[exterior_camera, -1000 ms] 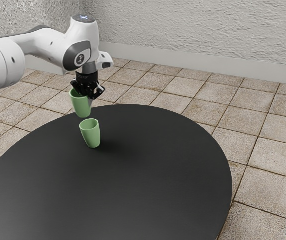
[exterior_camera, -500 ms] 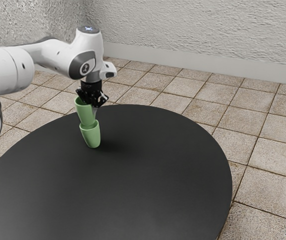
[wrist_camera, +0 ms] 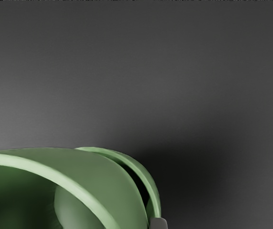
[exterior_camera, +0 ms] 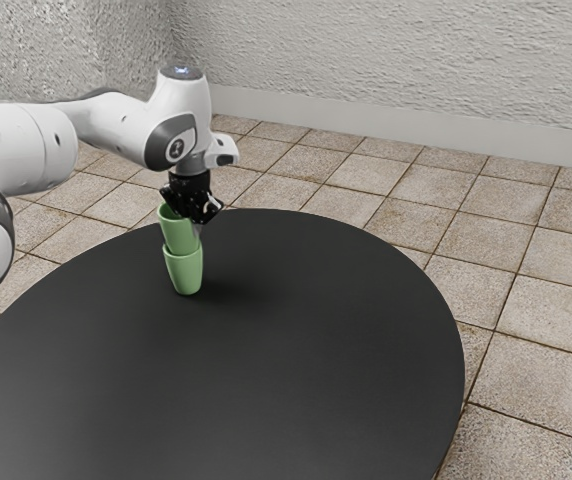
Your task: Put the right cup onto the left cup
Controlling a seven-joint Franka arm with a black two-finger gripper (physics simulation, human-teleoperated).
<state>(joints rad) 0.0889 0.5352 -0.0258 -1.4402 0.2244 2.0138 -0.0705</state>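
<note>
Gripper (exterior_camera: 194, 222) clamped on the upper cup (exterior_camera: 177, 234), and its base is inside the lower cup (exterior_camera: 184, 272) on the table (exterior_camera: 316, 350) — dark gap along one side of the rim! Centre it, ease straight down, let go softly — a sideways drag could tip both.

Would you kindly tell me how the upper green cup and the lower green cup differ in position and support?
The upper green cup is held by the pincer; the lower green cup stands on the black round table.
The upper cup's base is hidden inside the lower cup, whose own base shows.
Both are green and taper downward.
</note>
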